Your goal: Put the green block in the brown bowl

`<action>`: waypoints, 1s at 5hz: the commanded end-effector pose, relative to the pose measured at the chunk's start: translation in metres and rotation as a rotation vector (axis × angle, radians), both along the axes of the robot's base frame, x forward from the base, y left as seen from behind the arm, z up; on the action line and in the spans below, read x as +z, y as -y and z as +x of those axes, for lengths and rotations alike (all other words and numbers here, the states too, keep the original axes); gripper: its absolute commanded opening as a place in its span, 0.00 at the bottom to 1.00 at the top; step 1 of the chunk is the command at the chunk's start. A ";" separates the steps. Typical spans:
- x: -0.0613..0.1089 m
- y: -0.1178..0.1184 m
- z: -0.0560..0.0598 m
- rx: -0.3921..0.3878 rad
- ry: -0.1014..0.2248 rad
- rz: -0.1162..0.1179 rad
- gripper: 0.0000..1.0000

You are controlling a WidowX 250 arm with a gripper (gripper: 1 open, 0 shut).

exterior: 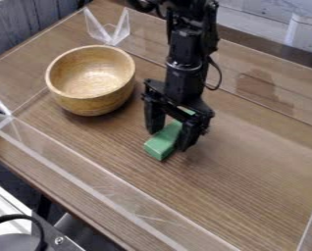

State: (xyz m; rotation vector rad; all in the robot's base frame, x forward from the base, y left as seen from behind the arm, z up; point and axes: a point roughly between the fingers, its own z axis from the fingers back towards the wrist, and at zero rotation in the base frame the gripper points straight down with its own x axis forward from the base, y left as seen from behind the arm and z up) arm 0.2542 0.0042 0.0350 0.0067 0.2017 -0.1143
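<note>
The green block (160,147) lies flat on the wooden table, in front of the arm. My gripper (172,131) points steeply down over it, open, one black finger (152,120) left of the block's far end and the other to its right; whether the fingers touch the block I cannot tell. The block's far end is hidden between them. The brown bowl (90,79), round and light tan, sits empty to the left and farther back, apart from the gripper.
A clear acrylic wall (41,147) runs along the near left edge of the wooden table (250,167). A folded clear sheet (109,27) stands behind the bowl. A white object (308,33) sits at the far right corner.
</note>
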 end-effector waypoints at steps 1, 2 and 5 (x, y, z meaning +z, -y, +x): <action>0.022 0.002 0.014 -0.011 0.097 0.004 1.00; 0.022 0.003 0.014 -0.014 0.100 0.006 1.00; 0.020 0.003 0.013 -0.018 0.104 0.010 1.00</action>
